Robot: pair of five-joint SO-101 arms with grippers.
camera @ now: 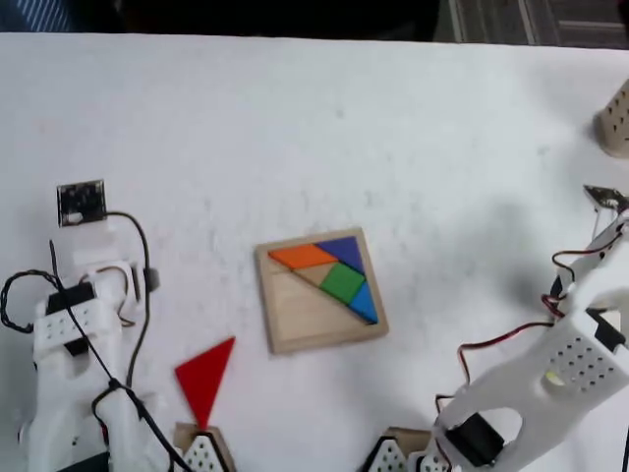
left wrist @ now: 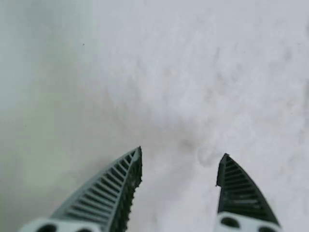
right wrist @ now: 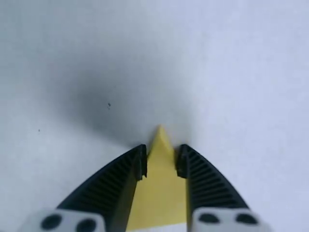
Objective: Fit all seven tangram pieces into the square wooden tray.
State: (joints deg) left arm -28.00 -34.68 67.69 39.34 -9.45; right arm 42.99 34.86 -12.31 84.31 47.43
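The square wooden tray (camera: 303, 317) lies mid-table. Its far right half holds an orange piece (camera: 303, 256), a purple piece (camera: 344, 250), a green piece (camera: 342, 282) and a blue piece (camera: 364, 302). A red triangle (camera: 206, 377) lies loose on the table to the tray's near left. Its tip is just in front of the clamp by my left arm's base. My left gripper (left wrist: 182, 154) is open over bare white table, with nothing between its fingers. My right gripper (right wrist: 161, 147) is shut on a yellow piece (right wrist: 159, 193), whose point sticks out past the fingertips. My right gripper (camera: 391, 457) sits at the right edge of the view, right of the tray.
A small black board (camera: 81, 202) with a cable lies at the left. A beige perforated object (camera: 615, 120) stands at the far right edge. Both arms' white bodies and wires take up the near corners. The far half of the table is plain white surface.
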